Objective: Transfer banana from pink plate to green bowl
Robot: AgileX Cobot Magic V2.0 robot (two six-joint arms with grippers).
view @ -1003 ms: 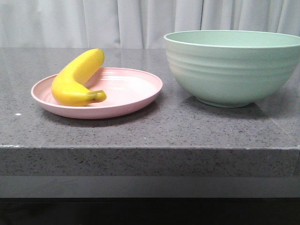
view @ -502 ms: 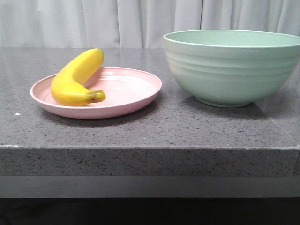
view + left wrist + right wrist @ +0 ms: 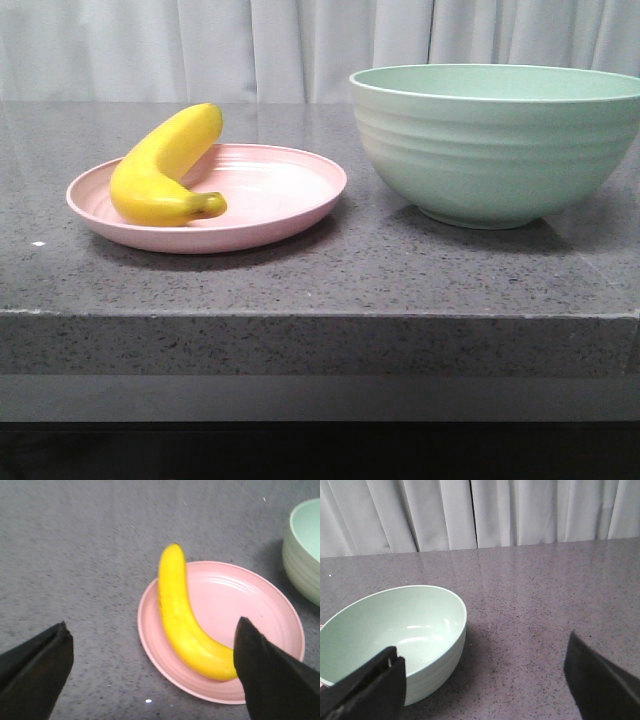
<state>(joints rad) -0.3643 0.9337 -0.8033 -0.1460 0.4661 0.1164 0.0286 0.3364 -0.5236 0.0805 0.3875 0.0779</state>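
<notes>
On the grey stone table (image 3: 330,270): banana (image 3: 160,170) lying in the pink plate (image 3: 280,205), green bowl (image 3: 490,145) sitting just to its right, apart.
Left wrist view: left gripper (image 3: 150,672) hovering above the plate (image 3: 260,610), jaws spread wide and empty, banana (image 3: 180,615) showing between the fingers (image 3: 35,667). Right wrist view: right gripper (image 3: 485,680) gaping wide too, hanging beside the empty bowl (image 3: 390,630), holding nothing.

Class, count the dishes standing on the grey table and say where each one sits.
2. The pink plate is on the left, holding the banana; the green bowl stands apart on the right. None seems hidden.
</notes>
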